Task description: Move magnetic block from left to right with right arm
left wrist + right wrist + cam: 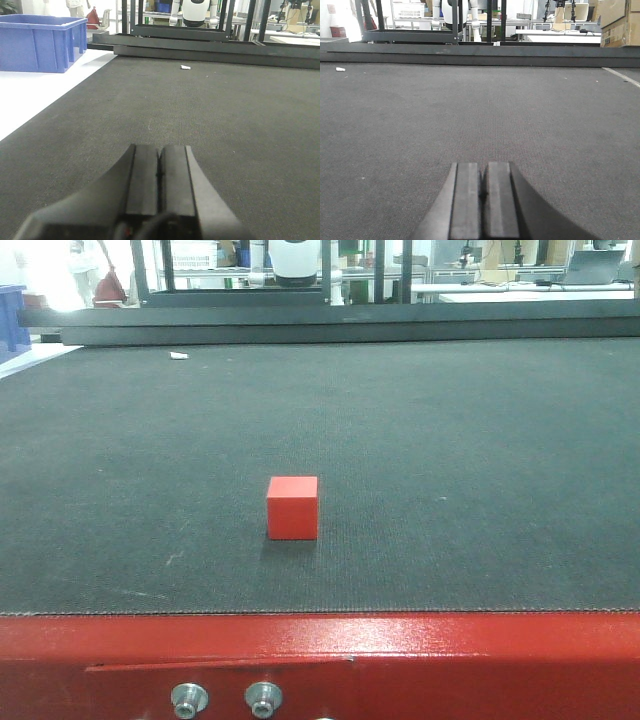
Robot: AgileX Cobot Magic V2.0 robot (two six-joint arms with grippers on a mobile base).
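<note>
Resting on a dark grey textured mat, a small matte red cube sits lower centre of the front view.
The left gripper and right gripper have their fingers pressed together, holding nothing.

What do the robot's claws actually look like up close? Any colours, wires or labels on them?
The two look alike. The left gripper and right gripper each have two flat, matte, near-black rectangular fingers side by side, flanked by sloping wedge-shaped outer sides. No labels or markings show, and no cable can be made out clearly. The arms behind them are out of view.
</note>
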